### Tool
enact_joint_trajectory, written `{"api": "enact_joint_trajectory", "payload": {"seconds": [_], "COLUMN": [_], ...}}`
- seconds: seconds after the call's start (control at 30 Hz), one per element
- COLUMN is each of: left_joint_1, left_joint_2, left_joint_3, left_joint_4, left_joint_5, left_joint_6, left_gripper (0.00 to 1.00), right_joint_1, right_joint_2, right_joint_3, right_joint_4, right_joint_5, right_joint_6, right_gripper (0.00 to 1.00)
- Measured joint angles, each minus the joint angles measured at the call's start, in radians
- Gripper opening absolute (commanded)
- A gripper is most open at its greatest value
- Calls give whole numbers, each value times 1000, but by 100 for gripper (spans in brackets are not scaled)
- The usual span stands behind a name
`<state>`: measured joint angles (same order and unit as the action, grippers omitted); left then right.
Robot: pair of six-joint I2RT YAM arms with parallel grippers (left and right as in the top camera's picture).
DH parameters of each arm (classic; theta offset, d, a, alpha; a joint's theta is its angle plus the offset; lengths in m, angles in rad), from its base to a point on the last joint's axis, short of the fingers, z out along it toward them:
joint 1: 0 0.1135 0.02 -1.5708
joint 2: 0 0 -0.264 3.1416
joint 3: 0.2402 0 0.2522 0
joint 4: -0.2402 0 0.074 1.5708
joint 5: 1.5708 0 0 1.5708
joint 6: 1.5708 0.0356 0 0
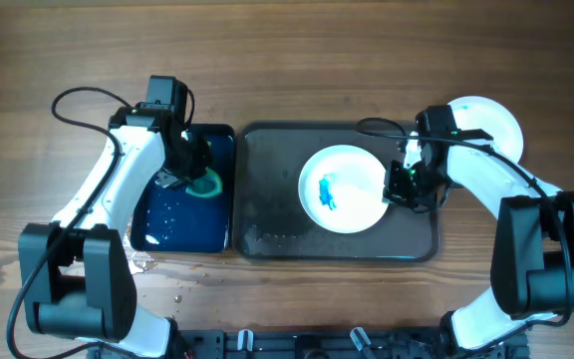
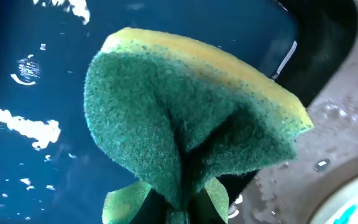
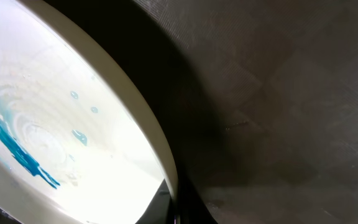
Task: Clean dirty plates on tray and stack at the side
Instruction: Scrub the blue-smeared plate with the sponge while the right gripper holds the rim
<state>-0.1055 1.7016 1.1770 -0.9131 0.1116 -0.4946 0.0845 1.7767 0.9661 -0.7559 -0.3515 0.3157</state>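
Pinching the green-and-yellow sponge (image 2: pixel 185 124), the left claw (image 1: pixel 199 172) hangs over the blue basin (image 1: pixel 167 224), centre-left. Dirty plate (image 1: pixel 345 189), blue smear, lies in the dark tray (image 1: pixel 267 229), directly right of the sponge. Right claw (image 1: pixel 399 185) sits at the plate's right rim; cannot tell its grip.

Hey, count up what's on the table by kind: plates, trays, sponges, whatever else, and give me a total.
White plates: 2 (stained plate, side plate)
Dark tray: 1
Blue basin: 1
Green-and-yellow sponge: 1
Total: 5
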Motion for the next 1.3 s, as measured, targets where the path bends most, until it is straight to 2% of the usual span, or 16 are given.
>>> {"api": "enact_joint_trajectory", "payload": {"seconds": [0.1, 0.2, 0.33, 0.47, 0.63, 0.77, 0.9, 1.07, 1.3], "left_joint_1": [-47, -182, -432, -563, -607, -613, -602, -558, -542], "left_joint_2": [-16, -21, -21, 13, 170, 284, 291, 278, 261], "left_joint_3": [0, 0, 0, 0, 0, 0, 26, 61, 74], "left_joint_4": [2, 37, 187, 346, 542, 629, 530, 307, 194], "left_joint_5": [21, 47, 98, 135, 226, 305, 285, 187, 39], "left_joint_6": [3, 4, -13, -77, -169, -253, -278, -283, -278], "left_gripper": [4, 4, 4, 4, 4, 4, 4, 4, 4], "right_joint_1": [0, 0, 0, 0, 0, 0, 0, 13, 13], "right_joint_2": [0, 0, 5, 6, 6, 6, 6, 16, 19], "right_joint_3": [0, 0, 0, 0, 0, 0, 0, 0, 0], "right_joint_4": [1, 9, 25, 25, 25, 25, 21, 13, 13], "right_joint_5": [-1, -12, -27, -31, -33, -33, -35, -71, -87], "right_joint_6": [0, 0, 0, 0, 0, 0, 0, 0, 0], "right_gripper": [4, 4, 4, 4, 4, 4, 4, 4, 4]}}
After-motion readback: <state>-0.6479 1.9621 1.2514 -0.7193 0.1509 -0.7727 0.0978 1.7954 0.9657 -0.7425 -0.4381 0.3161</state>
